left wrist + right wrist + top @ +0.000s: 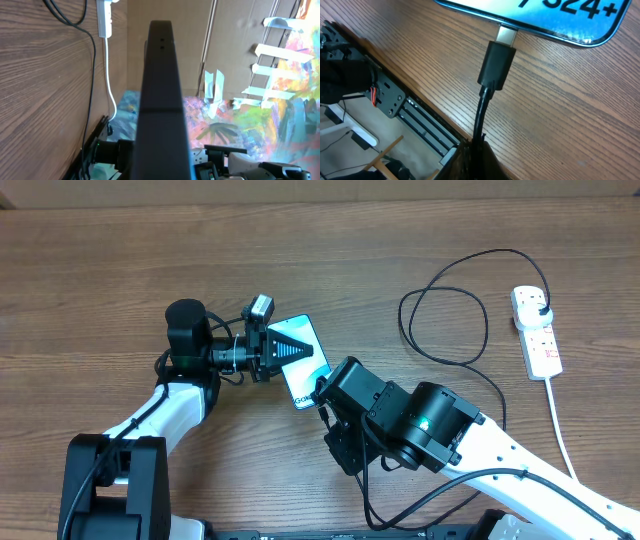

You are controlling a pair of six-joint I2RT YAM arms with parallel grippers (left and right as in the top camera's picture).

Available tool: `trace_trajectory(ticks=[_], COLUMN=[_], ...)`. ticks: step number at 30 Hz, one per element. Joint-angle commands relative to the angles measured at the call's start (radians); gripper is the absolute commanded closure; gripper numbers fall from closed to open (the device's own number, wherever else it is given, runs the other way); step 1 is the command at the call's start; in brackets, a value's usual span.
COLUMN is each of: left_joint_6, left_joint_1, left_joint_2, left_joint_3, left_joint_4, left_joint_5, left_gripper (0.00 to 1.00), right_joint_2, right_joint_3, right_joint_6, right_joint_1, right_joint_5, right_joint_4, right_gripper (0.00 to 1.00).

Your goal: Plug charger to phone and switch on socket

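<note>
Your right gripper held the charger half-seated in the phone; a skewed push could have bent its tip; left gripper held the phone.

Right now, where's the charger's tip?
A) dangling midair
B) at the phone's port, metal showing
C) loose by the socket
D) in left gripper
B: right wrist view shows the charger meeting the phone edge, silver shell partly exposed.
</note>
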Motion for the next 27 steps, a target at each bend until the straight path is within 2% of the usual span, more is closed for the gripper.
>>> trace_trajectory(ticks=[1, 7, 17, 27], left_joint_6=[0.053, 0.090, 0.040, 0.065], left_joint_1=[-0.003, -0.003, -0.003, -0.003], left_joint_2=[-0.002, -0.002, -0.002, -0.002], left_joint_3=[0.011, 0.011, 0.011, 0.011], left_joint_4=[0.008, 0.008, 0.008, 0.008], left_joint_5=[0.037, 0.047, 0.061, 0.107], left_gripper=[0.96, 0.96, 0.96, 0.96], right_joint_2=[0.004, 0.004, 0.004, 0.005], right_joint_3=[-0.002, -0.002, -0.002, -0.002], right_joint_6=[0.003, 0.003, 0.003, 0.003], right_joint_1=[0.004, 0.004, 0.004, 0.004], right_joint_5=[0.011, 0.011, 0.015, 0.071], right_joint_4=[0.018, 0.017, 0.021, 0.080], right_gripper=[0.96, 0.96, 0.96, 0.96])
